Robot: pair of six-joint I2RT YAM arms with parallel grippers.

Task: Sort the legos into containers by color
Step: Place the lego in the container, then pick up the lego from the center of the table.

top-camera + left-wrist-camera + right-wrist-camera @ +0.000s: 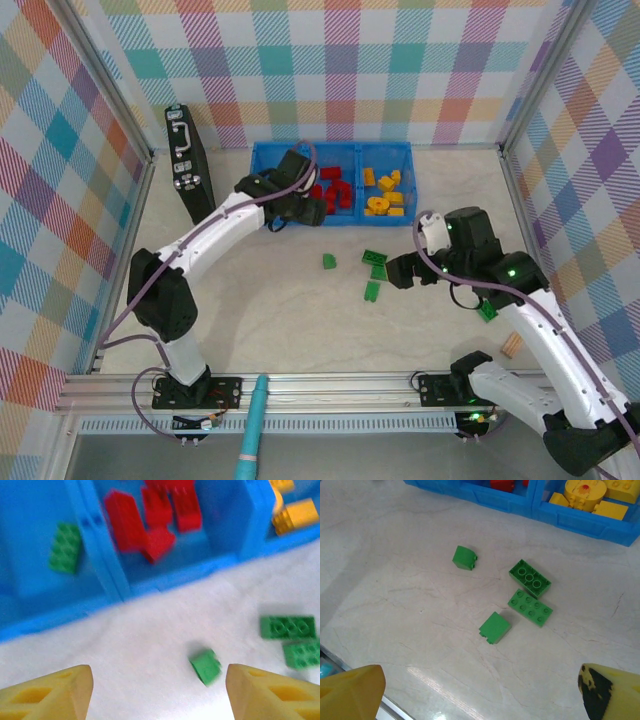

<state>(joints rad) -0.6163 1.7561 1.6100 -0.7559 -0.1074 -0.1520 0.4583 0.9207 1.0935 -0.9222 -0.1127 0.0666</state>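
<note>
— Both my tools were spread wide, pinching nothing: left tool [160, 692] by the blue tray [165, 580], right tool [480, 692] over four green legos [530, 607] on the desk [395, 595].
— Were they hard to hold?
— No, I'd say. Light, hard, a bit slippery. I'd pinch the flat sides.

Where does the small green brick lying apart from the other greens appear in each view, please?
Top external: small green brick lies mid-table.
Left wrist: brick low, right of centre.
Right wrist: brick upper left of centre.
Shared landmark: blue tray beyond it.
</note>
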